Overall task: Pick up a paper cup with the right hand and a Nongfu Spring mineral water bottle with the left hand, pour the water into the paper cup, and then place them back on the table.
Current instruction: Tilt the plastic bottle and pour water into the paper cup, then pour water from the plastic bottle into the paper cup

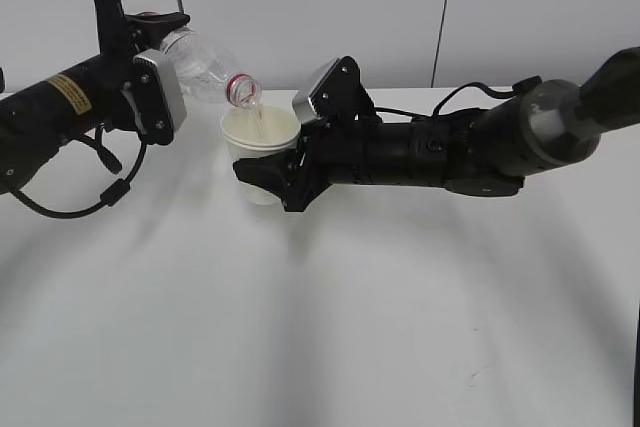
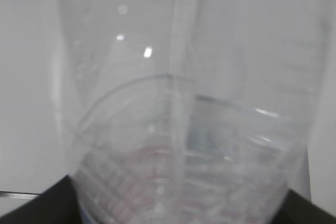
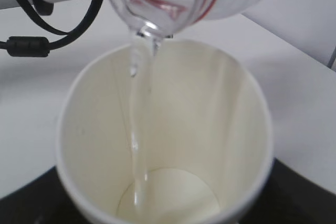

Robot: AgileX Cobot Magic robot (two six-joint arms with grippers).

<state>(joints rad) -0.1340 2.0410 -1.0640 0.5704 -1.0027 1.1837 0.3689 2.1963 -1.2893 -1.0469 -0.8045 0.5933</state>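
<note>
My left gripper (image 1: 160, 32) is shut on the clear Nongfu Spring bottle (image 1: 205, 65) and holds it tipped, mouth down to the right. Its red neck ring (image 1: 242, 87) sits just above the paper cup's rim. The white paper cup (image 1: 260, 152) is held above the table in my right gripper (image 1: 268, 175), which is shut on its side. A thin stream of clear water (image 3: 137, 129) runs from the bottle mouth (image 3: 149, 27) into the cup (image 3: 168, 145), and a little lies at the bottom. The bottle body (image 2: 184, 119) fills the left wrist view.
The white table (image 1: 330, 327) spreads below both arms with faint scuff marks at the front right. A black cable loop (image 1: 110, 187) hangs under the left arm. A grey wall with dark vertical seams stands behind.
</note>
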